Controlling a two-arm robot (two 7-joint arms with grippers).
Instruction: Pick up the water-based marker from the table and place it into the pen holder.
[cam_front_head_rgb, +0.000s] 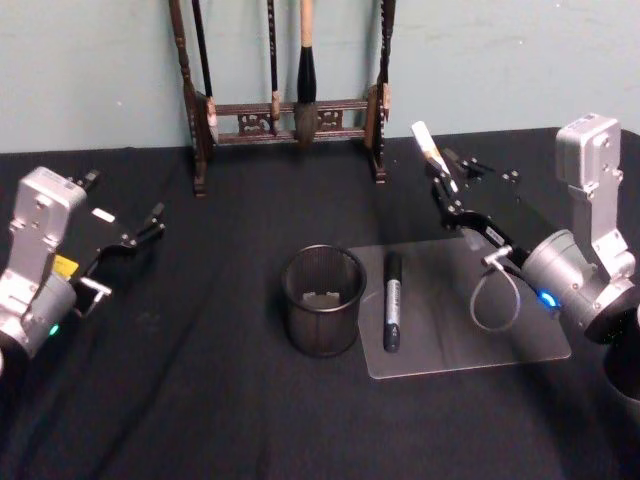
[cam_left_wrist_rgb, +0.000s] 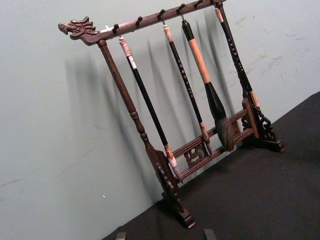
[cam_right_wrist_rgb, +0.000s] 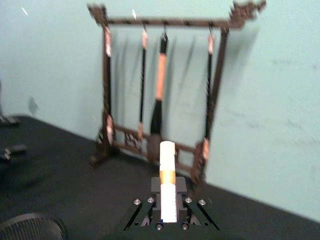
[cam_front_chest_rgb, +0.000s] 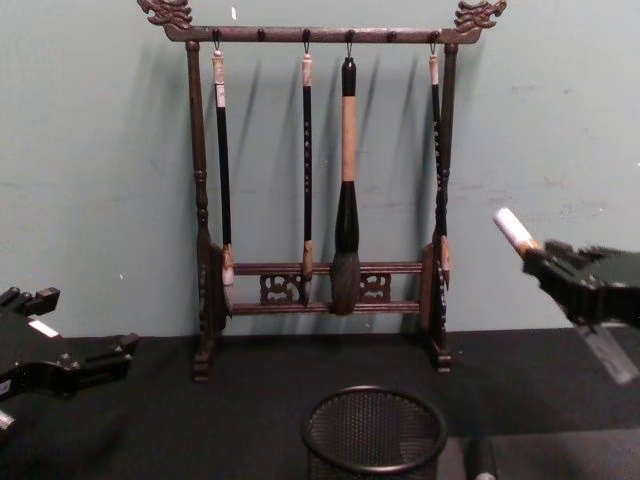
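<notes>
right hand (cam_front_head_rgb: 441, 176): was clenched on water-based marker (cam_front_head_rgb: 426, 141), held high, behind and right of pen holder (cam_front_head_rgb: 322, 300). left hand (cam_front_head_rgb: 140, 232): hung released, idle, left of pen holder. handling: marker seemed best carried over pen holder's mouth, tipped upright, lowered inside before letting go.

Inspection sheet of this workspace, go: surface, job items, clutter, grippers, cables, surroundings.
Surface: table, matt black, with a clear mat right of centre.
Job's things: pen holder upright beside the mat; white marker lifted in the air.
Clutter: black marker lying on the mat.
Grippers: right gripper shut on the white marker, over the table's far right; left gripper open, idle at the left.
Cables: grey loop at the right wrist.
Surroundings: brush rack with four hanging brushes, against a pale wall.
</notes>
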